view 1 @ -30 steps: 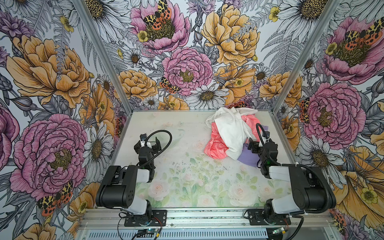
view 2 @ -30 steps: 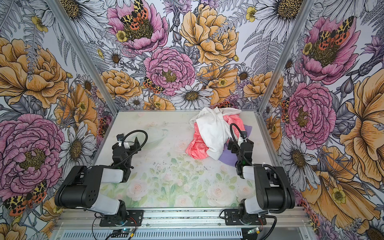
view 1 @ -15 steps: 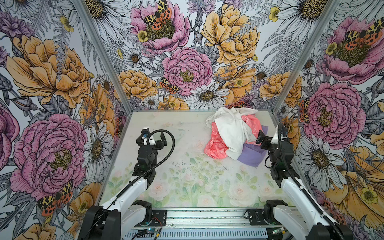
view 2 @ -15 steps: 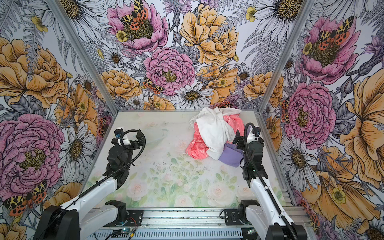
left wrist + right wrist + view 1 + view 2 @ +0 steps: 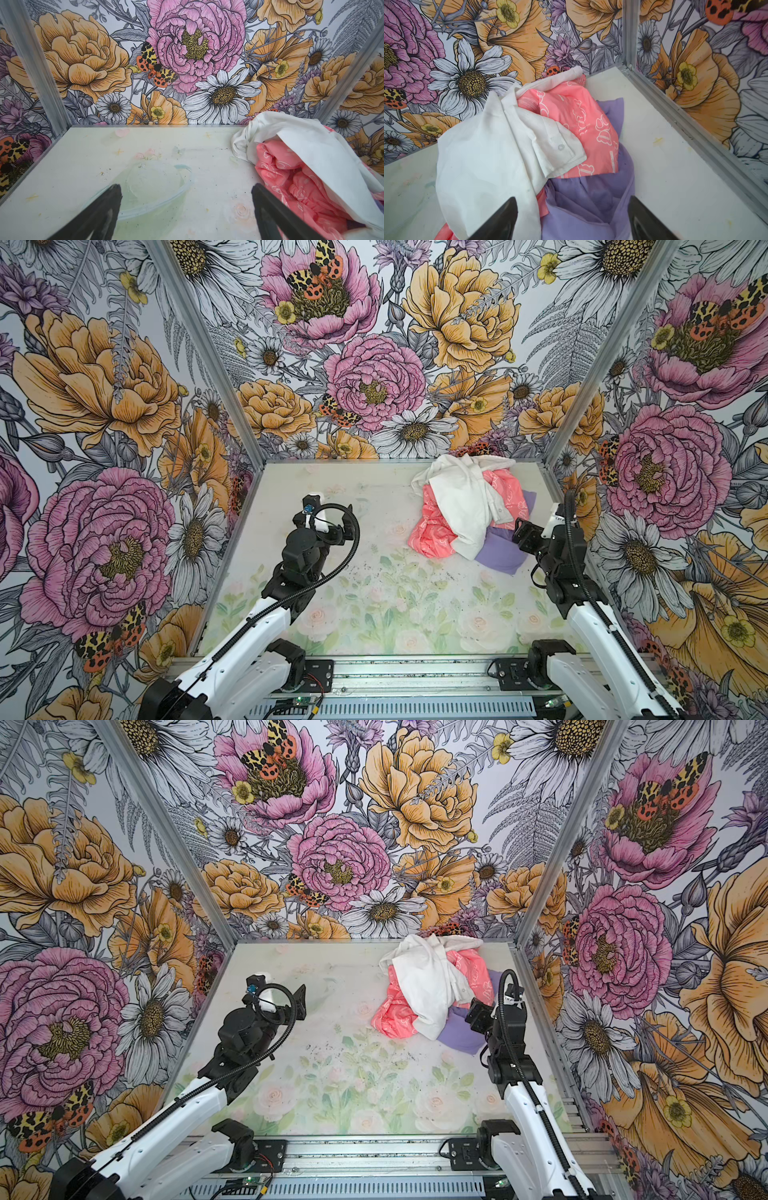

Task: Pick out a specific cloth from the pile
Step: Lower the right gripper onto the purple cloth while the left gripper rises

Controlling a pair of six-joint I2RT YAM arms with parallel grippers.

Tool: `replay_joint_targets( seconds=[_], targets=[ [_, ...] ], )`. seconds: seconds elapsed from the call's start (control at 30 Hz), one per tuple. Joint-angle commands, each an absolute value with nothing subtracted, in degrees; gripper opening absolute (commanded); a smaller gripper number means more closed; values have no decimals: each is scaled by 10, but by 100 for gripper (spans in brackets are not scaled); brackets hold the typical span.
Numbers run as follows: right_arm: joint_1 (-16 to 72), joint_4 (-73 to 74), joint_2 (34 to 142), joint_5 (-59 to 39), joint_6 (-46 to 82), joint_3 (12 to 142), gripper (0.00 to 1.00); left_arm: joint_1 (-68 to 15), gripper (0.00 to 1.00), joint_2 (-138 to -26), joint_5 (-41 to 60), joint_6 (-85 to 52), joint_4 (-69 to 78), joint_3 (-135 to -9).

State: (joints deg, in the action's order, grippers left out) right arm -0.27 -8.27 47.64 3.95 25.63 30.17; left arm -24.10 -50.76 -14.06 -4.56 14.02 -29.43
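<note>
Floral-printed walls (image 5: 361, 381) are seen enclosing a pale counter (image 5: 374, 593), on which the pile (image 5: 469, 510) of garments is heaped in the far right corner. Uppermost, a white shirt (image 5: 457, 506) is draped across a coral-pink cloth (image 5: 428, 537) with a white pattern. The cloth (image 5: 500, 558) wanted, plain lavender, is found at the bottom, spread out from under both at the pile's near side, close to the counter's right edge. In the right wrist view the shirt's buttoned cuff (image 5: 560, 147) is shown lying on the coral-pink cloth, just beside the lavender folds.

The right hand (image 5: 572, 198) is pictured spread, its fingers (image 5: 500, 218) set either side of the lavender fabric and nothing yet pinched; one finger is placed over the shirt's edge. The left hand (image 5: 186, 186) is held spread and empty over the counter's left half, well apart from the pile, with only a printed bowl shape ahead of it.

The step in hand is judged to be the closing on the lavender cloth. It would best be done with the hand shifted slightly toward the right edge, so that only lavender is gathered and the shirt is left out. A raised fold should be taken rather than the flat layer. The cloth is then best drawn low toward the near right corner, so that the garments above slide off instead of being lifted.
</note>
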Motion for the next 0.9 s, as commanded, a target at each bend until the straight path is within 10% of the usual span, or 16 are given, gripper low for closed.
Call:
replay_joint_targets(
  seconds=[0.0,0.87],
  targets=[
    [3,-116,506,30,287,314,81,-247,99,-512,-92,-58,126,-318],
    [3,-124,723,12,298,364,44,-283,99,-543,-45,-47,157,-336]
  ],
)
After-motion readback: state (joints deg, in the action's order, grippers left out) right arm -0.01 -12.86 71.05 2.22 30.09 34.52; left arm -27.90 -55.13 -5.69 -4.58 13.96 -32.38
